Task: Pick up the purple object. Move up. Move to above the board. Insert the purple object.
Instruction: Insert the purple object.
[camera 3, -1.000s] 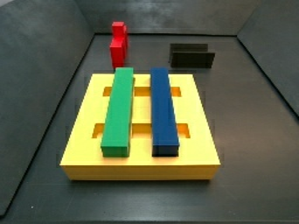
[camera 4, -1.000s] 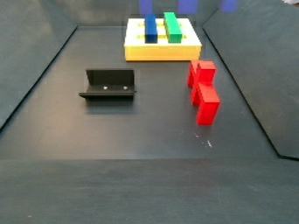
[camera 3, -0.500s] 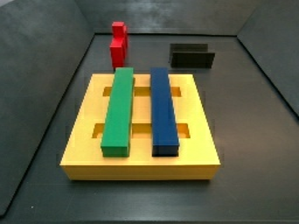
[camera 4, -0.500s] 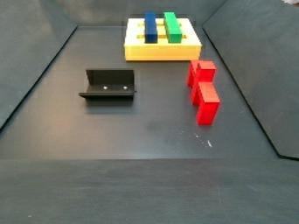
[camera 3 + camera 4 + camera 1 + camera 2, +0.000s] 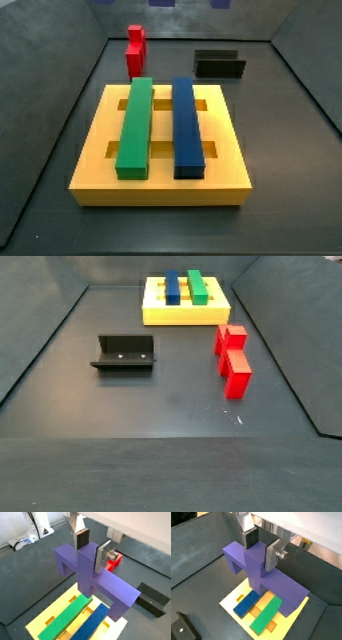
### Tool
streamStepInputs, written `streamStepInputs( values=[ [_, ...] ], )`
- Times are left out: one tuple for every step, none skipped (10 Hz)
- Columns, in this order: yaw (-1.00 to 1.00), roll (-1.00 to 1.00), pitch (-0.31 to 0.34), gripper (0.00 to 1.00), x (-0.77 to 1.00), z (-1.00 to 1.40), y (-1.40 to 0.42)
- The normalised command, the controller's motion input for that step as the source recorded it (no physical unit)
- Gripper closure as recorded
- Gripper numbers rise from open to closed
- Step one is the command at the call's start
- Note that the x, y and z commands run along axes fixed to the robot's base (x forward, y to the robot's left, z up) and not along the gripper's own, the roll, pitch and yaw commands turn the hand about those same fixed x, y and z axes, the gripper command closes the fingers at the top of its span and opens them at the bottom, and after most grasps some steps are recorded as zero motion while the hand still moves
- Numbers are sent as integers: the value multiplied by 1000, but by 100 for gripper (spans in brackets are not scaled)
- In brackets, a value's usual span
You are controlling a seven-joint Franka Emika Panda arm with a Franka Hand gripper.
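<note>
Nothing's budged on the floor since a second ago, gripper (image 5: 92,548) clamps the purple object (image 5: 93,576) high over the board (image 5: 294,611) below it, only insertion left.

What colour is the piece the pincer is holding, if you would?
Purple; the purple object shows best in a wrist view, clamped in the pincer above the board.

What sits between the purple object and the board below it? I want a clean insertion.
The green bar and blue bar do. The end effector holds the purple object above the board; both wrist views show the two bars between them. The green bar and blue bar already sit on the board.
</note>
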Motion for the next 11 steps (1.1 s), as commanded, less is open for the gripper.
streamStepInputs(
  values=[
    [20, -70, -119, 100, 0, -457, -126],
    [123, 13, -219, 100, 0, -746, -531],
    [234, 100, -211, 100, 17, -734, -780],
    [234, 117, -219, 100, 40, -706, -777],
    [240, 151, -230, 100, 54, -654, -731],
    [217, 206, -237, 100, 60, -586, -697],
    [194, 274, -233, 100, 46, -523, -654],
    [149, 267, -239, 100, 34, -520, -546],
    [94, 211, -246, 100, 3, -569, -334],
    [34, 176, -216, 100, 0, -537, -140],
    [-3, 71, -6, 100, 0, -366, 0]
  ],
)
